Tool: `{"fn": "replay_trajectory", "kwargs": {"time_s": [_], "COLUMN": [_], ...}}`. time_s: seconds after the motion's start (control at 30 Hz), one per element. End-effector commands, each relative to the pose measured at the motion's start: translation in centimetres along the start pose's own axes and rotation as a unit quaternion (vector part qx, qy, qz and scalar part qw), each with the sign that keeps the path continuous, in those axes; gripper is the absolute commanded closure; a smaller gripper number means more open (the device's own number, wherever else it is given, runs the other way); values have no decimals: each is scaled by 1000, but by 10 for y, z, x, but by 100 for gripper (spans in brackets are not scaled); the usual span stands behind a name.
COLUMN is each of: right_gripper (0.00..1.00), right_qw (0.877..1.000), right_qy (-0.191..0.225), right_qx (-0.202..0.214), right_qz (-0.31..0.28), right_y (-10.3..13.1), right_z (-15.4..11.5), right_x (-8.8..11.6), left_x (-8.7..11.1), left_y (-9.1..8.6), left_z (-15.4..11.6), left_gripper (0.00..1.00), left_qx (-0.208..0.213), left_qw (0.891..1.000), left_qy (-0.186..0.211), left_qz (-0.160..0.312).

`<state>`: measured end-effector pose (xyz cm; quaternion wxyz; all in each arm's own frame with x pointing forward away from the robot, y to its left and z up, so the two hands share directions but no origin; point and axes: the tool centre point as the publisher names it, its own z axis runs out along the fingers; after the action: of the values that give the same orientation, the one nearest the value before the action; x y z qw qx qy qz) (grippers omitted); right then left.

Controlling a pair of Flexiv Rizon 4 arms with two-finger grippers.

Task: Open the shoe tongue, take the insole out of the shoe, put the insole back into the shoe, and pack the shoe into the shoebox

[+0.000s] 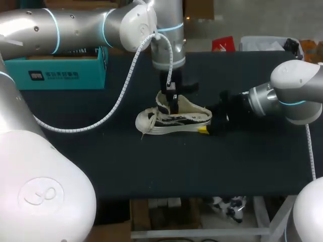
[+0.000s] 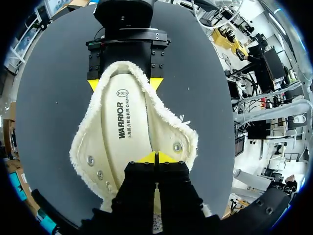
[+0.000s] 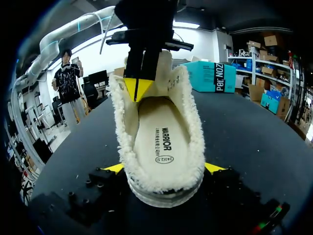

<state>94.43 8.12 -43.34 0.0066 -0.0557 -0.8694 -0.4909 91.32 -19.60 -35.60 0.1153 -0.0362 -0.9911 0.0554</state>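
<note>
One low canvas shoe sits sole-down at the middle of the dark worktop, toe to the left and heel to the right. It looks light and floppy: the soft upper and fleecy lining will likely sag when pulled, while the rubber sole gives the only stiff edge. The heel is probably the surest place to hold it. The right hand does that, its yellow tips set against the heel from both sides, so it is pinching the shoe.

The left hand hangs from above into the front of the opening, by the eyelets, with its tips pressed together. I cannot tell whether a thin edge of the tongue is caught between them. The insole lies flat inside the shoe. It looks thin and bendy, and its heel end, bare and free of the lacing, is probably the best edge to pinch.

At the far left stands the teal shoebox, well apart from the shoe. The left arm hides most of its top, so its contents cannot be seen.
</note>
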Motion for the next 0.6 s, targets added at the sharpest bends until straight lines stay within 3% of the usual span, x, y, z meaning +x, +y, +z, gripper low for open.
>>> {"fn": "replay_trajectory", "kwargs": {"time_s": [0.03, 0.6], "right_gripper": [100, 100], "right_qw": [1000, 1000], "right_qy": [0, 0], "right_qx": [-1, -1], "right_qz": [0, 0], "right_y": [-9, -9], "right_z": [4, 4], "right_x": [-2, -2], "left_x": [0, -1], "left_y": [-1, 6], "left_z": [12, 46], "left_gripper": [100, 100], "left_qx": [-2, -8], "left_qw": [1000, 999], "left_qy": [5, -25], "left_qz": [3, -30]}}
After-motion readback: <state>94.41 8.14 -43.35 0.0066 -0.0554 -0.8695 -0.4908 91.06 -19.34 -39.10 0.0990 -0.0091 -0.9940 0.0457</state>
